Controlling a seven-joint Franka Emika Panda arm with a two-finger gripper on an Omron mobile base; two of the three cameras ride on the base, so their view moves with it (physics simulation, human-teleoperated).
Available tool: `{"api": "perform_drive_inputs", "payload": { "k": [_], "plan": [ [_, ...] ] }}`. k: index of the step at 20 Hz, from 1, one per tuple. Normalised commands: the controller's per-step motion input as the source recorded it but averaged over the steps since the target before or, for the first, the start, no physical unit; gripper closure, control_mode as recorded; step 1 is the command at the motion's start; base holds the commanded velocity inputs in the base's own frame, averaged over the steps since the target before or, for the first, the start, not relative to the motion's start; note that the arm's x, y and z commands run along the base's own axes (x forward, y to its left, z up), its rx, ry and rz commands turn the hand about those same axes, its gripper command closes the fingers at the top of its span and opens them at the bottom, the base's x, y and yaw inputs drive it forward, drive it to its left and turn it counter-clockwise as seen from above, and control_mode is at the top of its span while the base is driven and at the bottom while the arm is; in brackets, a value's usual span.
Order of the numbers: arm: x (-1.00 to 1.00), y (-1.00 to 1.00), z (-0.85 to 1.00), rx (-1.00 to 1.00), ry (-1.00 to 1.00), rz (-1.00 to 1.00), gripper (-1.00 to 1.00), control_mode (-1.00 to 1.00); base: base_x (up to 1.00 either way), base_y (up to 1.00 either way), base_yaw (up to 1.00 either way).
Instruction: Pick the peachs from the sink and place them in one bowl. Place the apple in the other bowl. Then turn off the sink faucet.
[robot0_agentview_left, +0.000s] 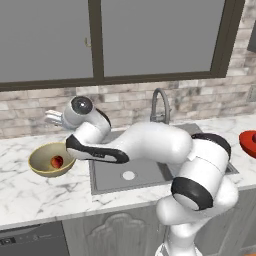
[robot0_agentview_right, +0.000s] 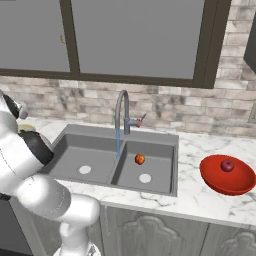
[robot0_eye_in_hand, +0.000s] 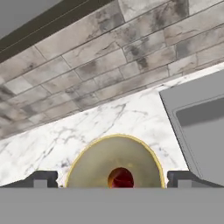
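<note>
Grey sink (robot0_agentview_right: 117, 162): double basin set in the white marble counter (robot0_agentview_left: 30, 192); the landmark for all below.
Faucet (robot0_agentview_right: 121, 112): behind the divider between the basins, a blue stream falling from its spout.
Tan bowl (robot0_agentview_left: 51, 159): on the counter just left of the sink, one peach (robot0_agentview_left: 57, 161) lying inside it.
Second peach (robot0_agentview_right: 140, 159): on the floor of the right basin, just above its pale drain.
Red bowl (robot0_agentview_right: 227, 174): on the counter right of the sink, holding the apple (robot0_agentview_right: 227, 165).
Gripper (robot0_eye_in_hand: 112, 178): left of the sink, over the tan bowl; fingertips (robot0_eye_in_hand: 41, 178) spread wide with nothing between them, the peach in the bowl showing in the gap.
Wall: brick tiles behind the sink, a dark-framed window above.
</note>
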Motion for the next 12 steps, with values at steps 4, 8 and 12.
{"api": "perform_drive_inputs", "payload": {
  "k": [4,8,12],
  "plan": [
    [-0.83,-0.66,0.16,-0.07,0.14,-0.07,-1.00,-1.00,0.00,0.00,0.00],
    [-0.42,-1.00,0.00,-0.01,0.27,-0.06,-1.00,-1.00,0.00,0.00,0.00],
    [-0.03,-1.00,-0.02,0.00,0.33,-0.02,-1.00,-1.00,0.00,0.00,0.00]
  ]
}}
